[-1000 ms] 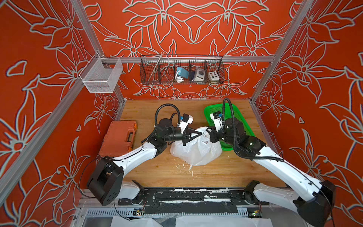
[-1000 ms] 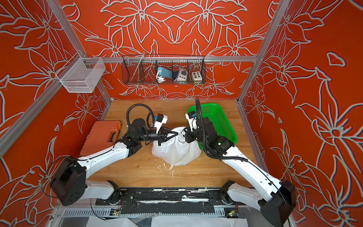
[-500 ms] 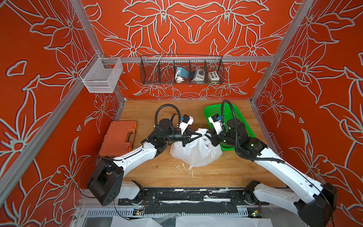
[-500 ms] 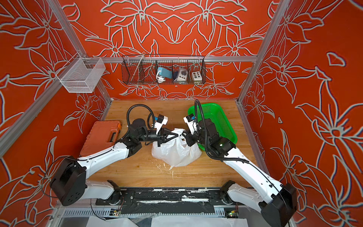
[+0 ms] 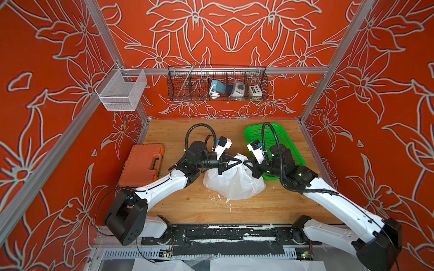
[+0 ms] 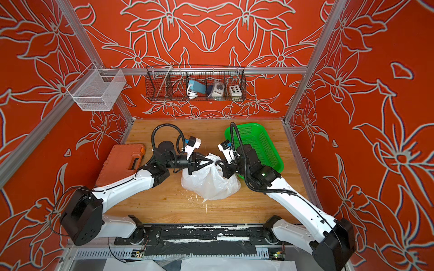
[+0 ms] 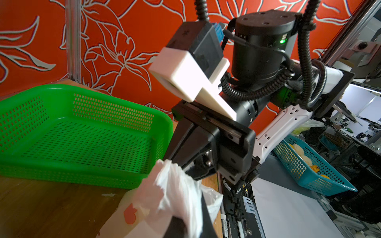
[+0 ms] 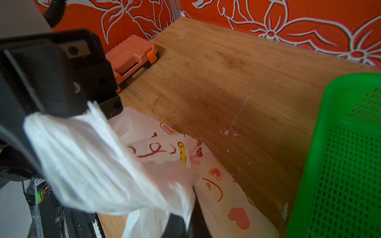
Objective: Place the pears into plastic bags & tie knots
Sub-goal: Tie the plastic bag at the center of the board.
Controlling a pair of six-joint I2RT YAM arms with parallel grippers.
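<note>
plastic bag [image 5: 234, 185]: slumped mid-bench [image 5: 187, 206], top all bunched up; can't see what's inside
left hand [image 5: 240, 161]: in from 9 o'clock, clamped tight on the bag's gathered top
right hand [image 5: 248, 163]: in from 3 o'clock, pinched on a white handle strip, tips almost meeting the left's
orange case [image 5: 143, 164]: 9 o'clock, well apart
green basket [image 5: 254, 133]: 1 o'clock, just beside the bag
wire rack [image 5: 217, 83]: 12 o'clock, back wall

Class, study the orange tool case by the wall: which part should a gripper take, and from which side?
Probably its carry handle, coming from the side facing the plastic bag. The orange tool case lies flat and looks too wide to span, while the handle is a thin slotted bar.
</note>
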